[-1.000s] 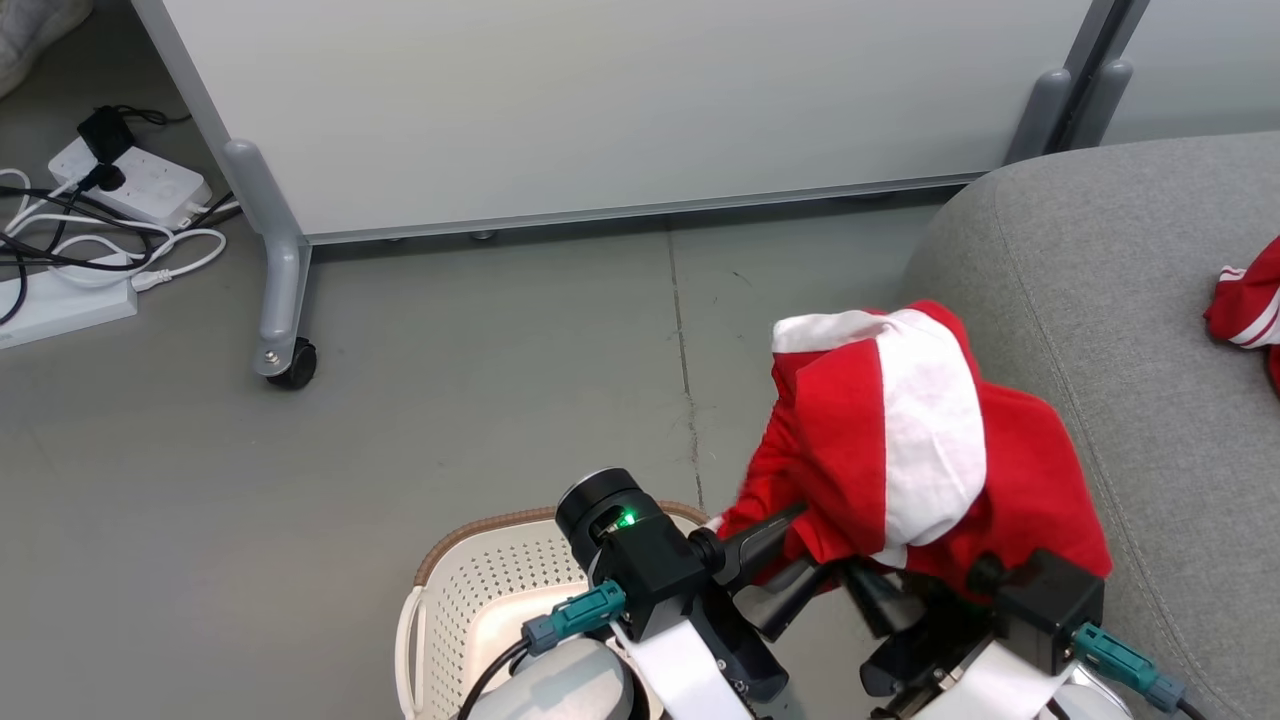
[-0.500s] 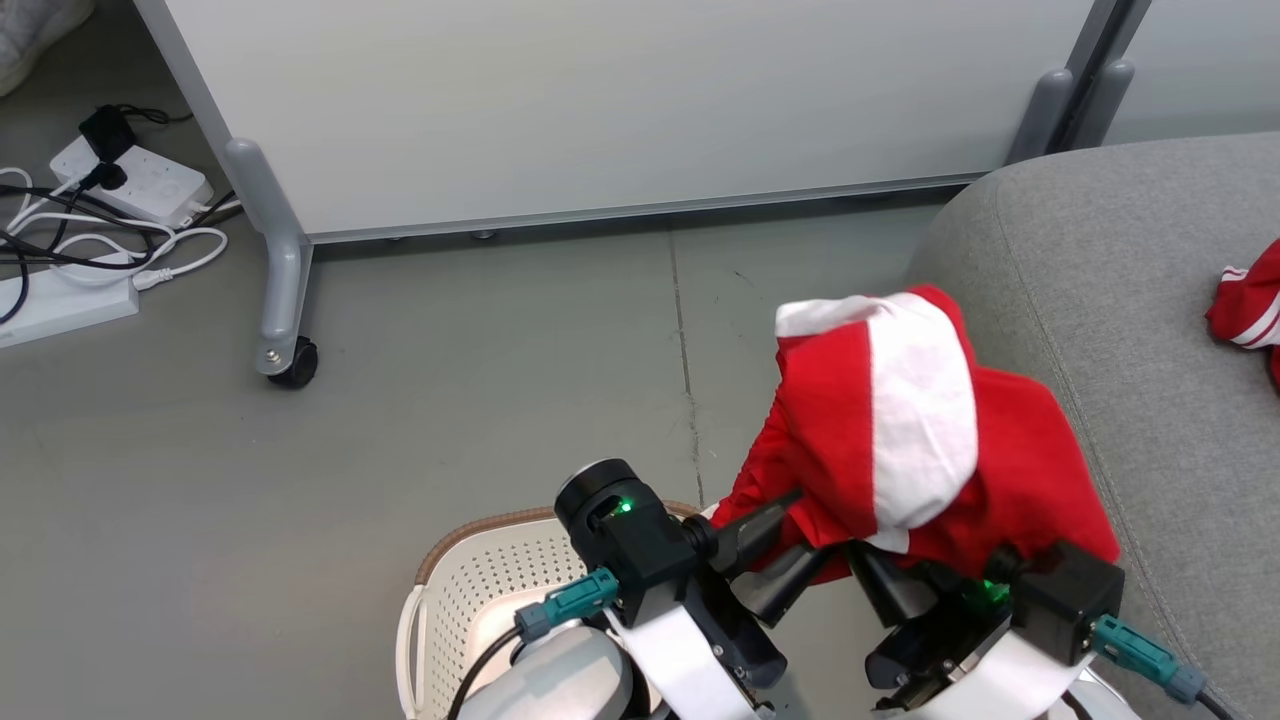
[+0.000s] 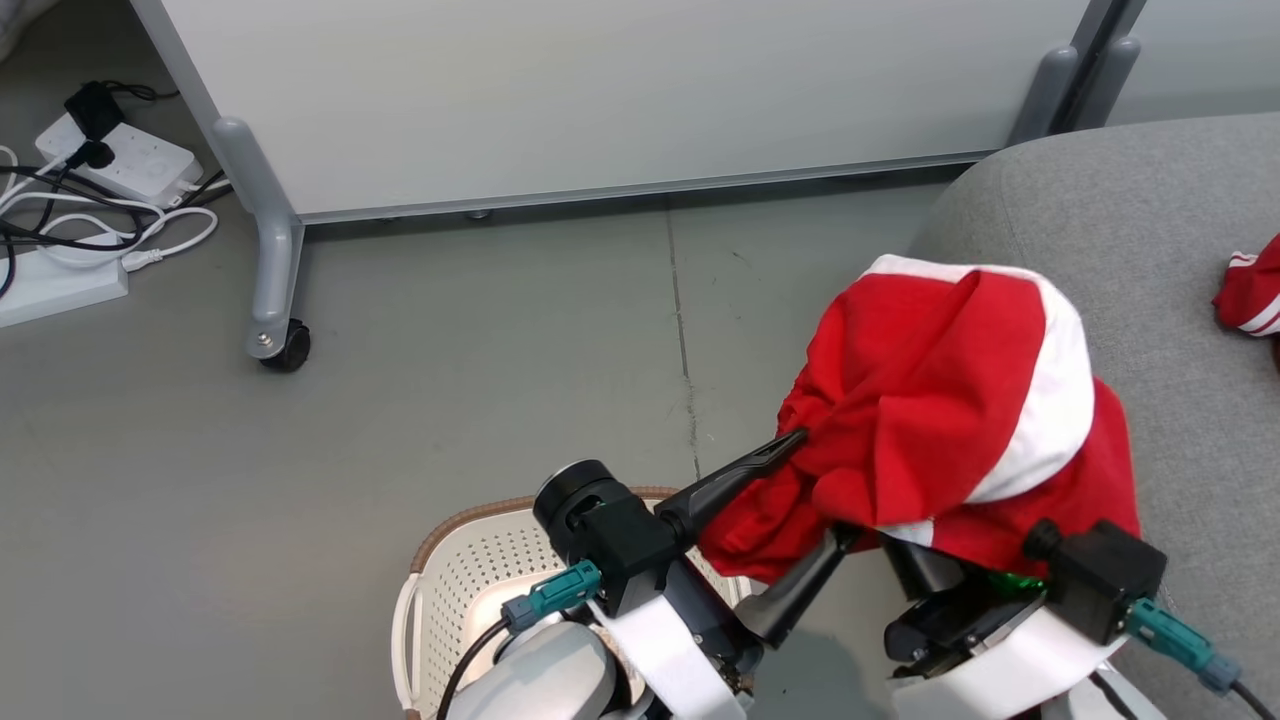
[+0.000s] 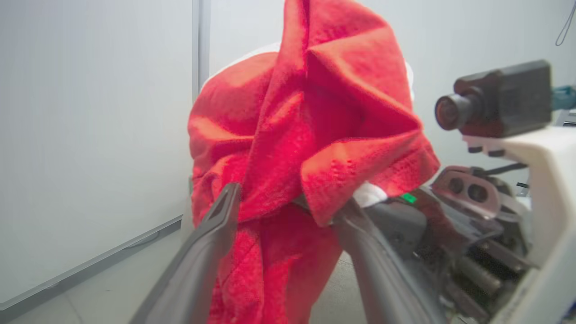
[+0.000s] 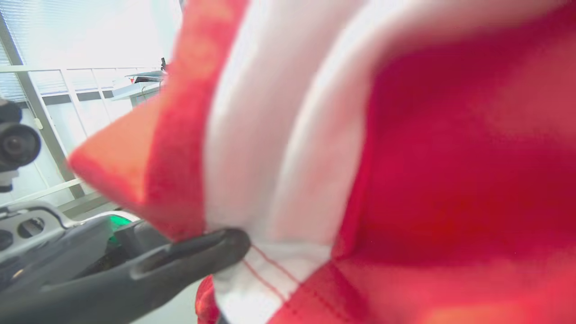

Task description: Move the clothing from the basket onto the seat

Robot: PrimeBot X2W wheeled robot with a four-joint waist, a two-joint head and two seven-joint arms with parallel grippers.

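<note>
The grey seat (image 3: 1150, 250) is on the right. A red garment (image 3: 930, 400) with a white band hangs bunched in the air over the seat's left edge, clear of the white basket (image 3: 470, 570) on the floor below the left arm. The right gripper (image 5: 229, 247) is pinched on the garment's white hem. The left gripper (image 3: 822, 485) is spread, with cloth loose between its fingers. A second red garment (image 3: 1250, 295) lies further along the seat.
</note>
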